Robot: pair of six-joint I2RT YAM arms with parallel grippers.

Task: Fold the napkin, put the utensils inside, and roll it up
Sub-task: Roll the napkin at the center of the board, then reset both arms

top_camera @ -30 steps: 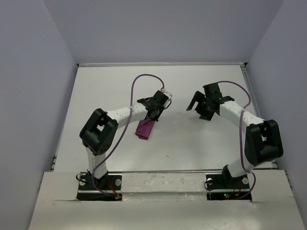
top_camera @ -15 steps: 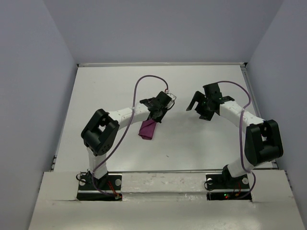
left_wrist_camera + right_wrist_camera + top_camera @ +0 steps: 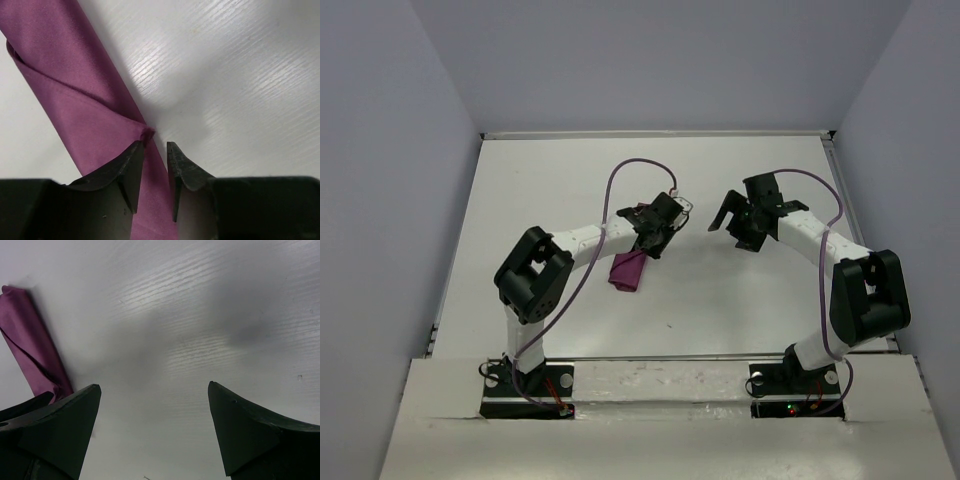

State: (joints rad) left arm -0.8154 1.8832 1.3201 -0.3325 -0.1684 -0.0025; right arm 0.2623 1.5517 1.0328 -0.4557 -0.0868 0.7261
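Plum-purple napkin [image 3: 70, 95], rolled into a tube, just released by left gripper [image 3: 155, 146]

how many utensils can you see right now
0. No cutlery shows in any view; some may be hidden inside the rolled purple napkin just released by the left tool.

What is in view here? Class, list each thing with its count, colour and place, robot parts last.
napkin: one, plum-purple, a narrow bundle left of the table's centre
utensils: none visible
table: one, white, under everything
cables: two, purple, one looping along each arm
arms: two, white and black, bases at the near edge
left jaws: nearly closed, holding nothing
right jaws: wide open, holding nothing
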